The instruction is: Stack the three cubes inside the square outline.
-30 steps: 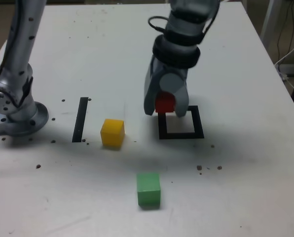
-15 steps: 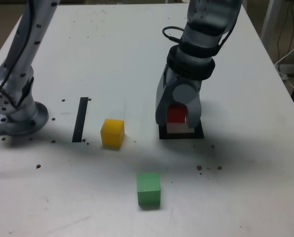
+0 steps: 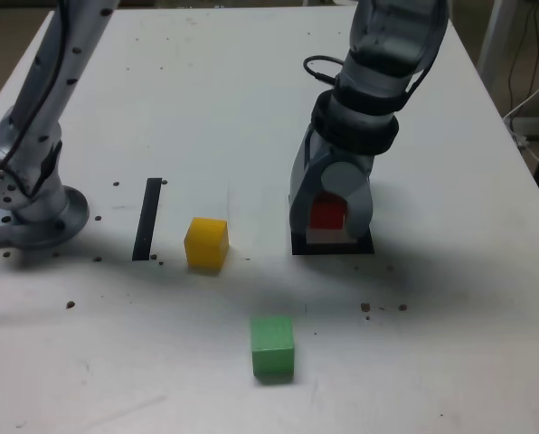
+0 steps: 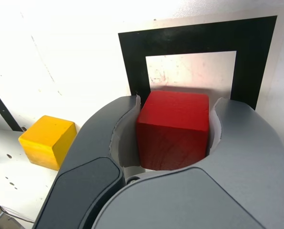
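My gripper [image 3: 329,215] [image 4: 173,129] is shut on the red cube [image 3: 326,214] [image 4: 173,128] and hangs low over the black square outline [image 3: 333,246] [image 4: 199,40]. In the wrist view the outline's pale centre shows just past the red cube. Whether the cube touches the table I cannot tell. The yellow cube [image 3: 205,243] [image 4: 47,141] rests on the table to the exterior view's left of the outline. The green cube [image 3: 272,345] lies nearer the front edge, apart from the others.
A thin black strip [image 3: 147,218] [image 4: 0,108] lies on the white table [image 3: 450,316] beyond the yellow cube, toward the exterior view's left. The arm's base [image 3: 30,212] stands at the far left. Dark specks dot the surface. Cables [image 3: 532,108] hang off the right edge.
The gripper, holding the red cube, has moved toward the exterior view's right and down, from the outline's back left corner to over its centre. Yellow and green cubes have not moved.
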